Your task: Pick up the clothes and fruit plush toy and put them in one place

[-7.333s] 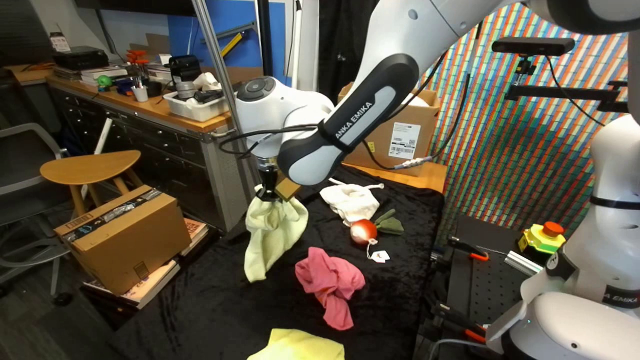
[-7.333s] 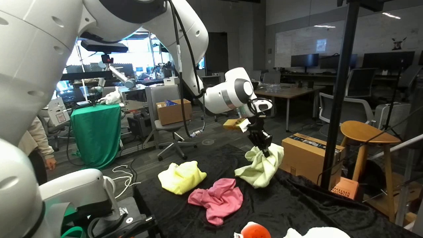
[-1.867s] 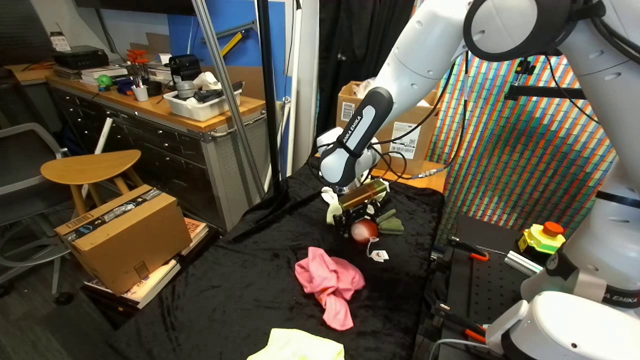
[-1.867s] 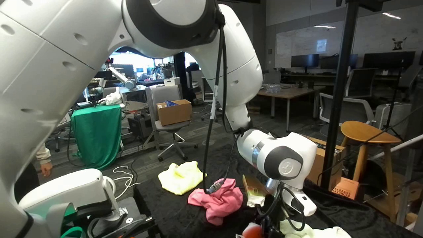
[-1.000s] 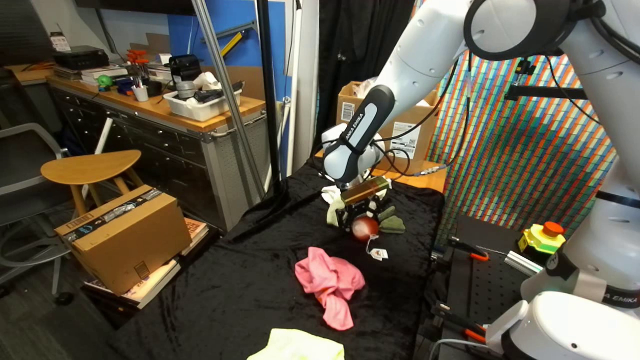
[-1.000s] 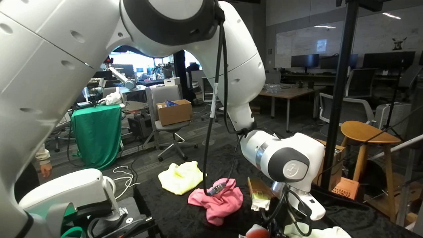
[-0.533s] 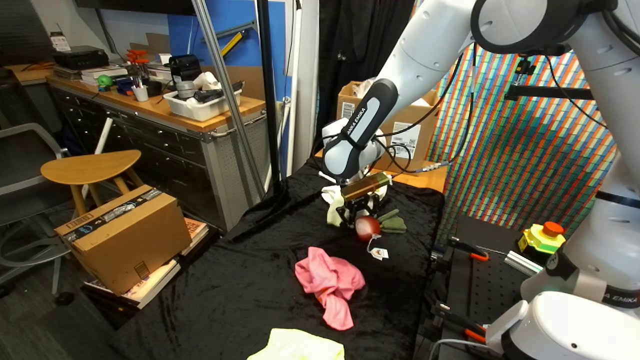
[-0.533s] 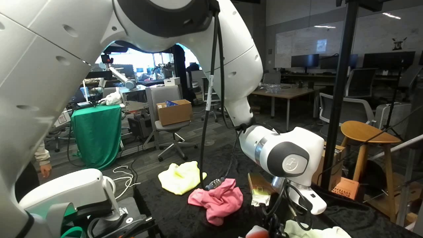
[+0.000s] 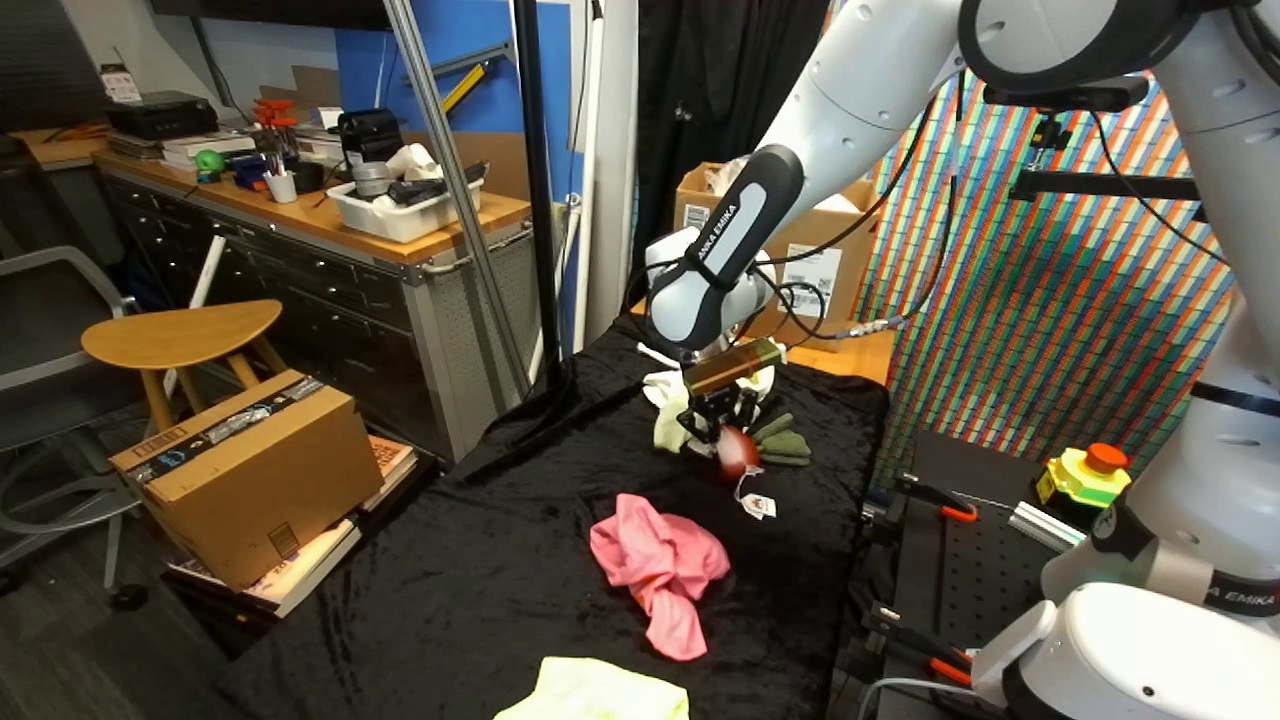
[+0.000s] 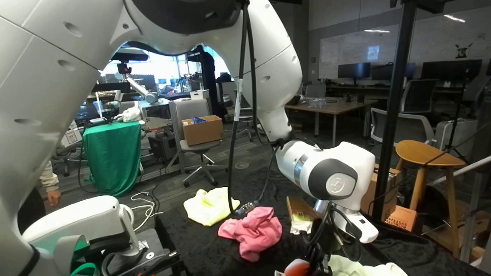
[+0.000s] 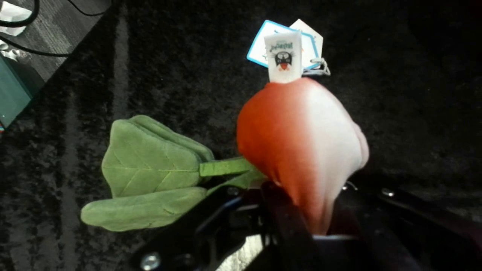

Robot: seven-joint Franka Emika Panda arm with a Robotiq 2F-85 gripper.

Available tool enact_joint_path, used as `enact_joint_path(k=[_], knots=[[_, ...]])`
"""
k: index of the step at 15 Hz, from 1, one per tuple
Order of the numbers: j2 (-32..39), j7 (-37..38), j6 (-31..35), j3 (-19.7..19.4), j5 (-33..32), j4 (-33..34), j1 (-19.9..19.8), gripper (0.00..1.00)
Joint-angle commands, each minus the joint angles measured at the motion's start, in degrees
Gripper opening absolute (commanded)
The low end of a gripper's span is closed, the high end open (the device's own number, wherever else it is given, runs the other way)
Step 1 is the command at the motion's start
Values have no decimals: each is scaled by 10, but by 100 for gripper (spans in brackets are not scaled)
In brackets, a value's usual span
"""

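1. Yellow cloth (image 9: 595, 692), leftmost in an exterior view: loose heap on the black-draped surface (image 9: 450, 600), nothing holding it; judged to be awaiting collection.
2. Pink-red cloth (image 9: 660, 575): crumpled, near the yellow cloth; same judgement.
3. White cloth (image 9: 662, 385) and pale green cloth (image 9: 670, 428): bunched together, which suggests the chosen gathering spot. The arm (image 9: 735, 220) covers part of both; whether one lies upon the other cannot be confirmed.
4. Radish plush toy (image 9: 738, 455): located near the pale green cloth, in the jaws, which stand nearly together and pinch a fold of its soft body, presumably picked because it yields.
5. Green leaves (image 9: 787, 447): outside the grip, extending right; only a short carry looks necessary.
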Motion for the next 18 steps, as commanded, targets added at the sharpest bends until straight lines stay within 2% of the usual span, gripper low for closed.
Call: enact_joint_path(k=[1,11,18], knots=[[-32,-3,16,-2,4,-24,1,8],[-91,5,42,-2,2,8,-1,9],[-63,35,54,11,14,89,7,11]])
